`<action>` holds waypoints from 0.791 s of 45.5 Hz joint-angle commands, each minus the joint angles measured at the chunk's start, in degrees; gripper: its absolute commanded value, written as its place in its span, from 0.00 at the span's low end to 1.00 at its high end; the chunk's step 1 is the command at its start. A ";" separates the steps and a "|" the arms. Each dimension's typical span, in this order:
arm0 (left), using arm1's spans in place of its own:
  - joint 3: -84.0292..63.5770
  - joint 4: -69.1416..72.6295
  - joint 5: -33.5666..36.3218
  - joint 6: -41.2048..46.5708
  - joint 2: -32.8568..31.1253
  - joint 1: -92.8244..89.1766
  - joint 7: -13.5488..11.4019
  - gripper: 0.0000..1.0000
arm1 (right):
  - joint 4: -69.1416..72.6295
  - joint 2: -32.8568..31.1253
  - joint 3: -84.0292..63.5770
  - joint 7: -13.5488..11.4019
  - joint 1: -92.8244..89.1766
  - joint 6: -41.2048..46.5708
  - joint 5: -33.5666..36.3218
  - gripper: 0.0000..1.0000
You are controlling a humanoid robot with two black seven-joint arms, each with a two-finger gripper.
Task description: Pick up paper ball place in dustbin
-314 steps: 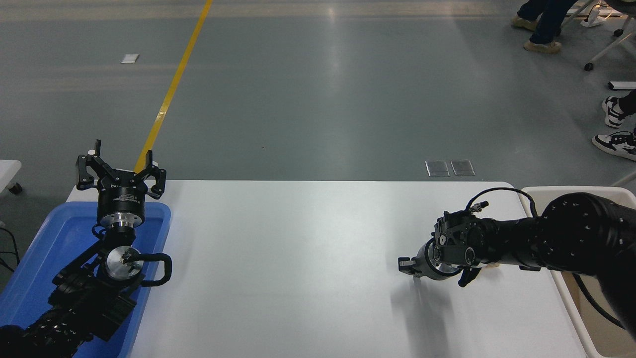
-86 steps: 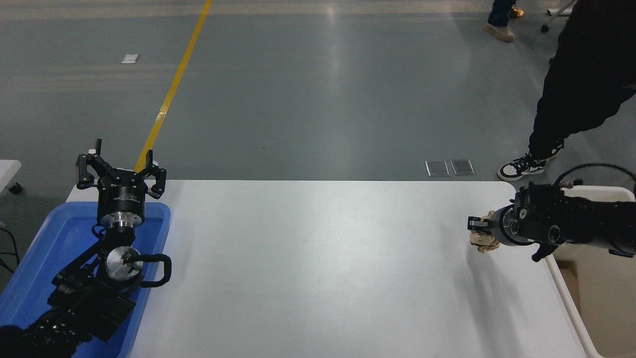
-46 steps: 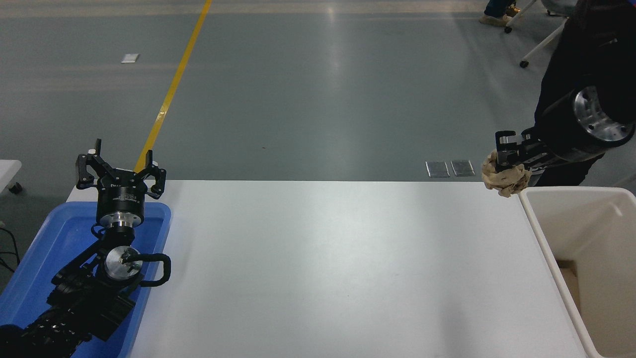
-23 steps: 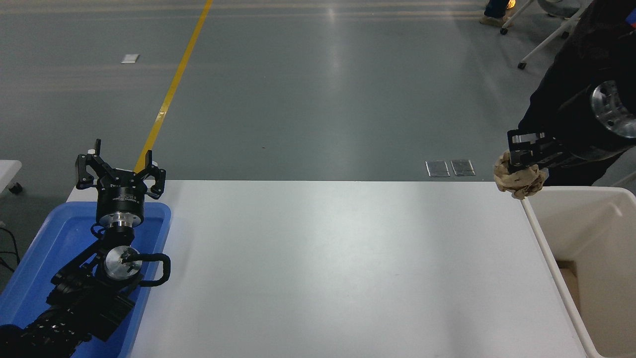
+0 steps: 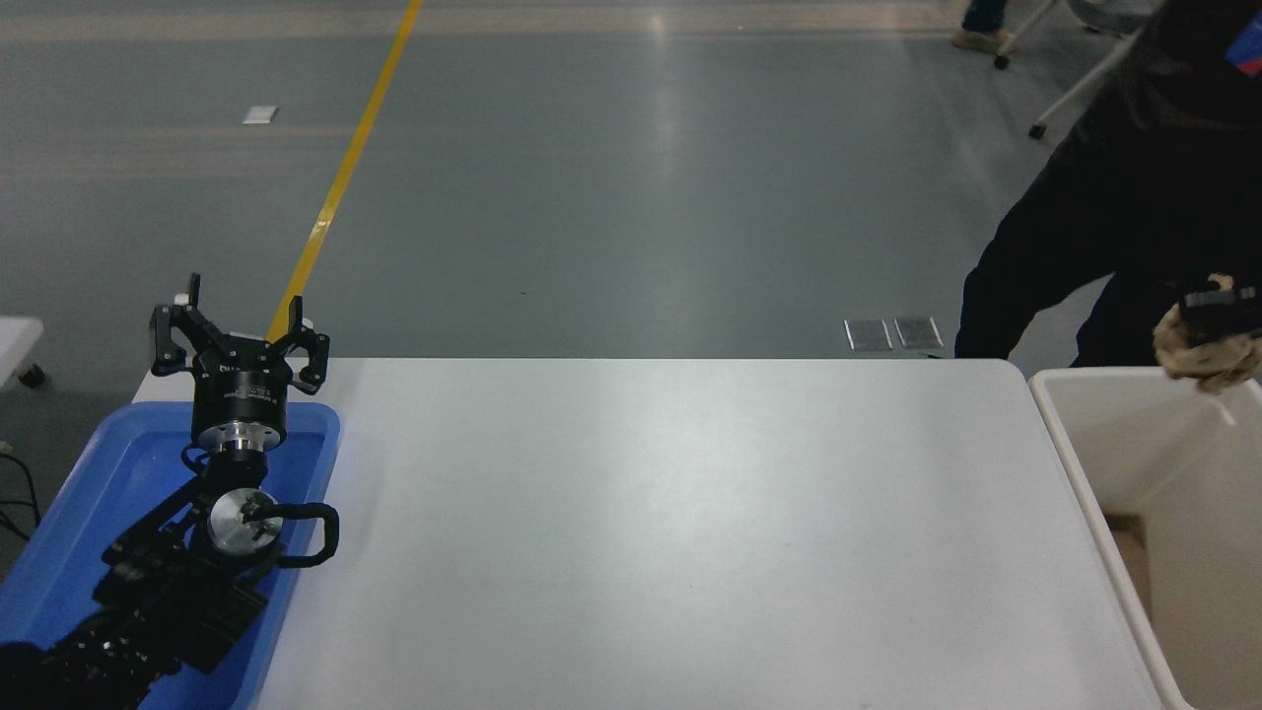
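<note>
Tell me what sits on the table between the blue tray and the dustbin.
Nothing: in the head view, the white table is bare from the blue tray to the dustbin.

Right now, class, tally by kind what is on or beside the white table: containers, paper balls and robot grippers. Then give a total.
Containers: 2, blue tray and dustbin
Paper ball: 1
Grippers: 2, left gripper and right gripper
Total: 5

Counted: one paper ball (image 5: 1205,350), one dustbin (image 5: 1070,434), one blue tray (image 5: 69,523), one white table (image 5: 651,532). Two grippers are seen: left gripper (image 5: 239,330), right gripper (image 5: 1223,301). One person (image 5: 1114,197) is seen at far right.
</note>
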 commanded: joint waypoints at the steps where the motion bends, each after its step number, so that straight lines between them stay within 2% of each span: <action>1: 0.00 -0.02 -0.06 0.02 0.01 0.01 -0.09 0.99 | -17.25 -4.50 13.48 0.32 -27.95 -8.79 -3.65 0.00; 6: 0.00 -0.02 -0.06 0.02 -0.08 0.01 -0.09 0.99 | -21.73 -3.37 21.93 0.14 -42.54 -16.25 -3.30 0.00; 9: 0.00 -0.02 -0.06 0.02 0.01 0.01 -0.09 0.99 | -25.94 0.40 25.36 -0.12 -49.41 -20.39 -1.98 0.00; 19: 0.00 -0.02 -0.06 0.02 0.01 0.01 -0.09 0.99 | -45.71 15.70 27.30 0.23 -67.78 -25.93 18.04 0.00; 24: 0.00 -0.02 -0.06 0.02 0.01 0.01 -0.09 0.99 | -53.81 20.71 27.39 0.32 -72.80 -25.67 25.43 0.00; 28: 0.00 -0.02 -0.06 0.02 -0.08 0.01 -0.09 0.99 | -54.26 22.30 27.39 0.23 -73.33 -25.67 27.99 0.00; 36: 0.00 -0.02 -0.06 0.02 0.01 0.01 -0.17 0.99 | -54.08 23.79 27.83 0.23 -74.30 -26.11 28.26 0.00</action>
